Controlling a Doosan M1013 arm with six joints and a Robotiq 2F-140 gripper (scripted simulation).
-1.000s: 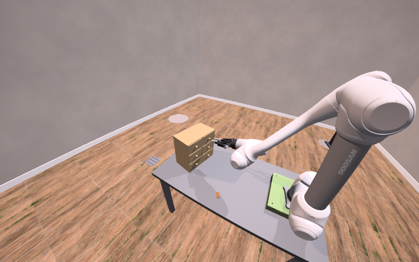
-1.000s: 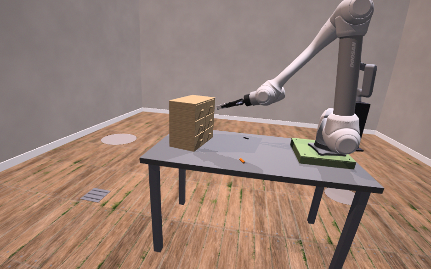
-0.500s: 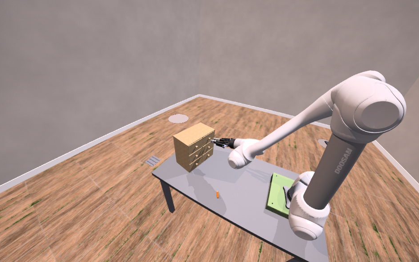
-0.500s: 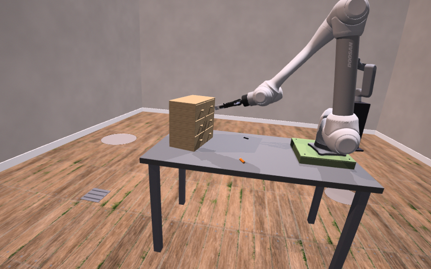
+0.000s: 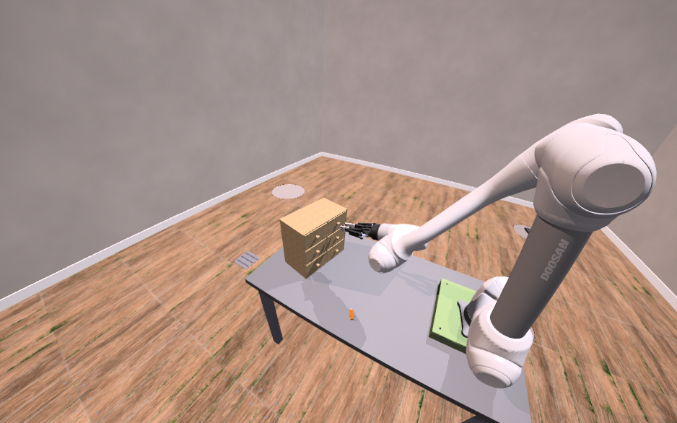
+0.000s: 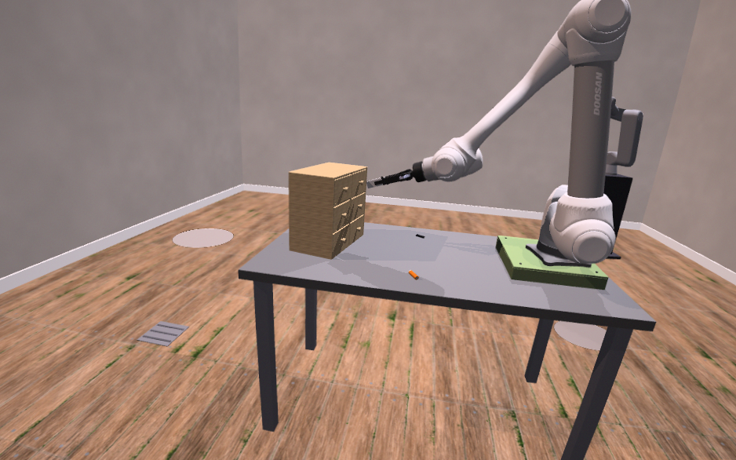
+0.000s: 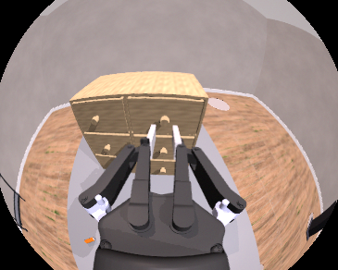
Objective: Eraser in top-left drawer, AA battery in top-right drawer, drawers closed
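The small wooden chest (image 5: 294, 247) (image 6: 311, 211) (image 7: 142, 83) stands upright with all its drawers in. My gripper (image 5: 343, 227) (image 6: 369, 184) (image 7: 164, 132) is partly open and empty. Its tips are close in front of the top right drawer (image 7: 143, 113), pointing at its knob (image 7: 164, 119); contact cannot be told. The top left drawer (image 7: 111, 117) is left of the fingers. A small orange piece (image 5: 351, 314) (image 6: 413, 275) (image 7: 89, 240) and a small black piece (image 6: 420, 235) lie on the table (image 5: 393, 325) (image 6: 474, 285). Which is eraser or battery is too small to tell.
The arm's base stands on a green plate (image 5: 449, 315) (image 6: 508, 260) at the other end of the table. The arm reaches above the table towards the chest. The chest stands near the table's far end.
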